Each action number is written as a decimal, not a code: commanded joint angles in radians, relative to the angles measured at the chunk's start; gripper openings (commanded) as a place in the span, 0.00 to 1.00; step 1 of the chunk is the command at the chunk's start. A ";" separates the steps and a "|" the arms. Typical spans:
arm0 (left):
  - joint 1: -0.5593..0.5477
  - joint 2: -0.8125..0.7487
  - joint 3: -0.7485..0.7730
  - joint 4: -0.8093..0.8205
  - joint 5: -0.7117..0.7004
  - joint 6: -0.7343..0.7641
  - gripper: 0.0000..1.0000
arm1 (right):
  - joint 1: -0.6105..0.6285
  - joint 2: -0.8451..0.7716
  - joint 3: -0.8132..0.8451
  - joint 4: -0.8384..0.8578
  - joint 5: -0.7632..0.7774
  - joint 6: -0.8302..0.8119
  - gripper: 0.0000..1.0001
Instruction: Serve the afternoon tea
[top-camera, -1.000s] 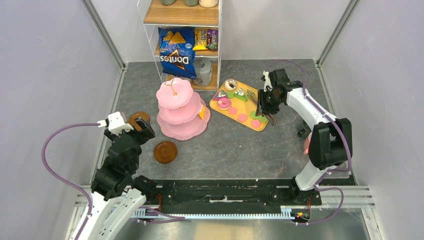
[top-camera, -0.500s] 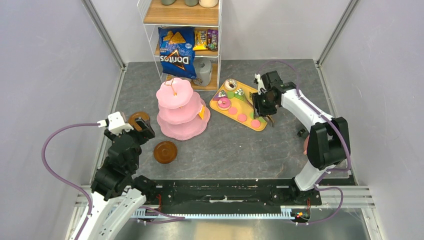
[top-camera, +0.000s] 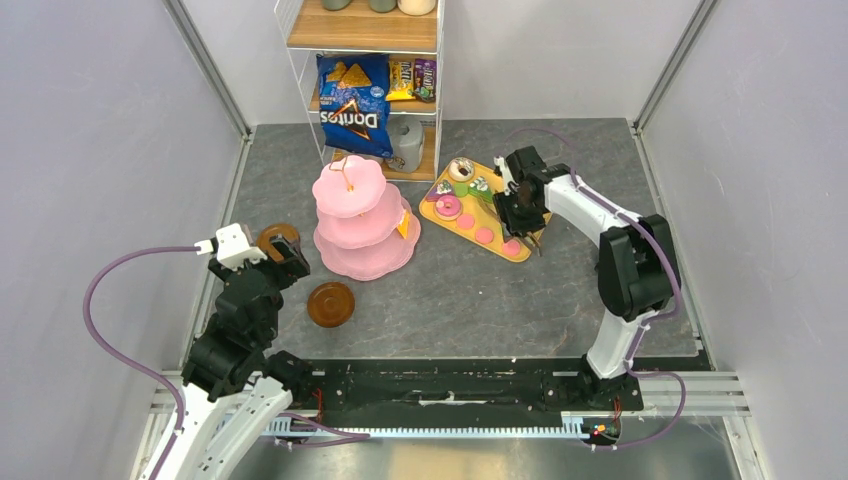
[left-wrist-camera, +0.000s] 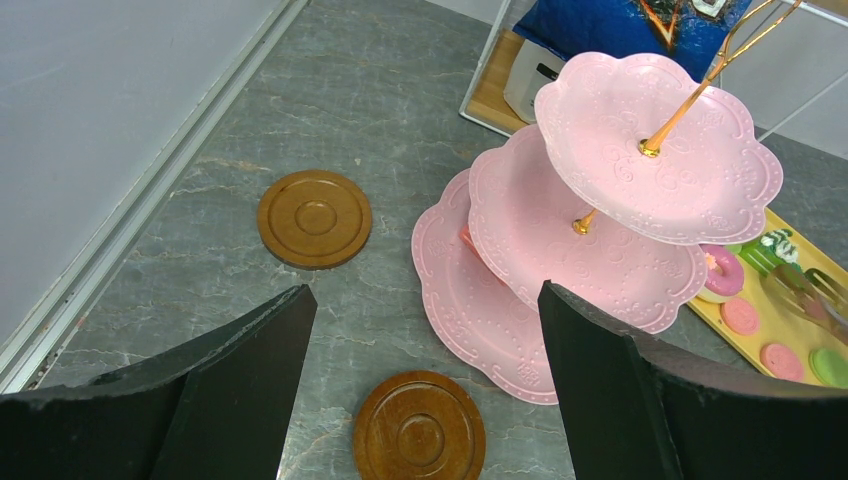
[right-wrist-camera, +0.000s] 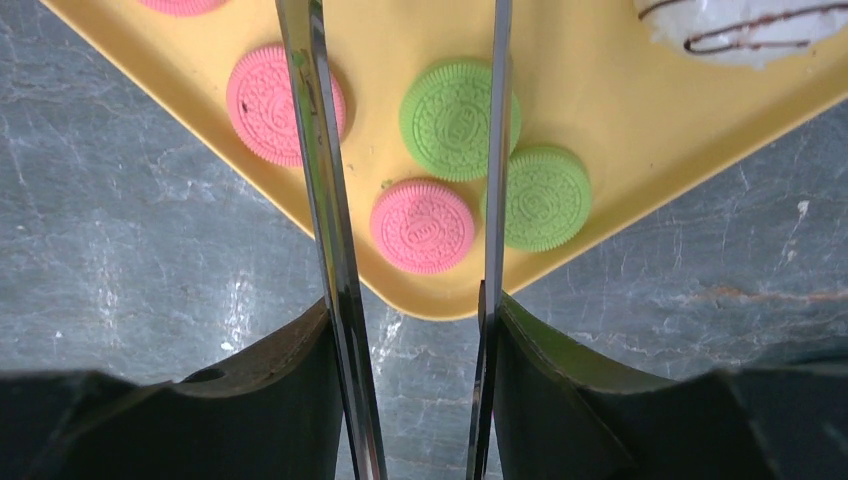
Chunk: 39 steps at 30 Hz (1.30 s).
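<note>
Grey table (top-camera: 480, 290): 2 saucers (left-wrist-camera: 315, 218) (left-wrist-camera: 419, 428), 3 green macarons (right-wrist-camera: 455, 118) (right-wrist-camera: 540, 198); left jaws gape, right jaws clamp tongs (right-wrist-camera: 322, 200).

Grey walls (top-camera: 90, 120), wooden wire shelf (top-camera: 362, 35)

Light: I read bright, even, diffuse lighting from overhead in all three views.
Shadows: faint and soft, hugging the pink stand (top-camera: 365, 195).
Glare: white streaks down the tongs (right-wrist-camera: 325, 200).
Focus: table (left-wrist-camera: 330, 100) crisp; left gripper (left-wrist-camera: 425, 292) fingers (left-wrist-camera: 230, 400) near-black, detail lost.
Edges: overhead view's wall posts (top-camera: 205, 70) splay outward slightly.
</note>
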 joint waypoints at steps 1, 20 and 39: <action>0.006 0.010 -0.001 0.035 -0.003 -0.012 0.90 | 0.016 0.041 0.073 0.036 0.036 -0.030 0.55; 0.006 0.010 -0.002 0.035 -0.005 -0.012 0.90 | 0.033 0.017 0.064 0.039 0.098 -0.021 0.39; 0.007 0.011 -0.003 0.034 -0.011 -0.012 0.90 | 0.179 -0.266 -0.025 -0.026 0.172 0.019 0.29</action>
